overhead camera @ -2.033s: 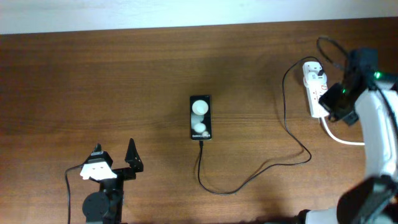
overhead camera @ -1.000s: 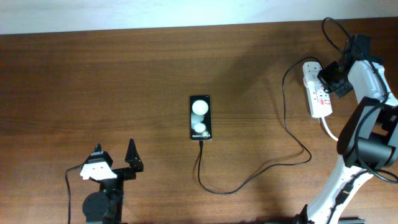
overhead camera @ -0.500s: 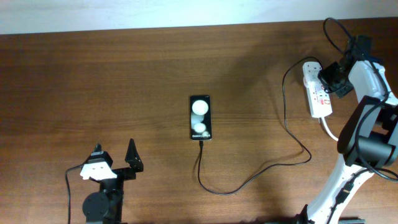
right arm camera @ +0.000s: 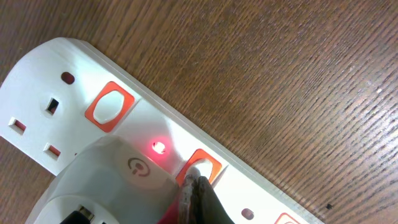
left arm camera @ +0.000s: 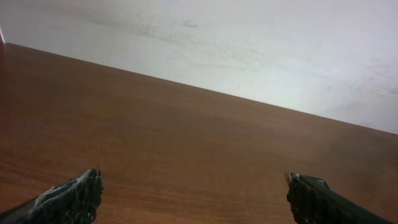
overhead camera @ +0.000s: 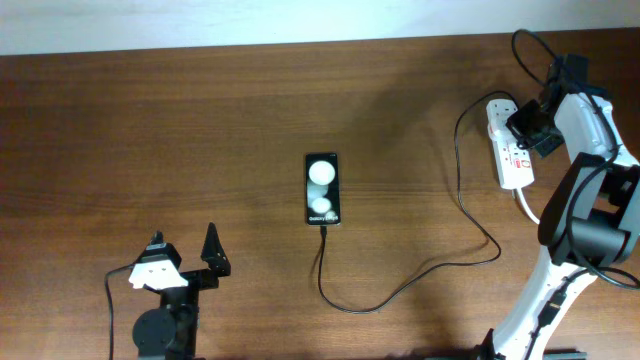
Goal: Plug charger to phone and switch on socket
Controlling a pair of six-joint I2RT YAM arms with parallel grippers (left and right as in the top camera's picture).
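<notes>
Seen from overhead, the phone (overhead camera: 322, 190) lies flat and face up near the middle of the desk (overhead camera: 150, 120), with bare wood on every side. The charger (overhead camera: 420, 275) runs as a thin black cable from the phone's near end, loops toward the front edge, swings right and climbs to its white plug adapter (overhead camera: 498, 108). The adapter is seated at the far end of the socket (overhead camera: 514, 160), which lies close to the desk's right side and not far from the back edge. A thick white cord (overhead camera: 533, 215) leaves the socket's near end and curves right. The right pincer (overhead camera: 527, 124) rests on the socket just beside the adapter. The left pincer (overhead camera: 183, 238) hangs at the front left, well apart from phone and cable, spread wide and holding nothing. In the left wrist view its two dark fingertips (left arm camera: 68, 199) stand far apart at the bottom corners. Open wood between them runs up to the back edge, with a pale wall (left arm camera: 249, 50) beyond. In the right wrist view the socket crosses the picture on a slant. A small red light (right arm camera: 159, 147) glows beside the adapter's rounded body. The right pincer's fingers (right arm camera: 200, 199) are drawn together with hardly a gap, their tip touching a red-framed switch (right arm camera: 202, 165). A second red-framed switch (right arm camera: 109, 106) lies free further along, and bare wood fills the upper right.
</notes>
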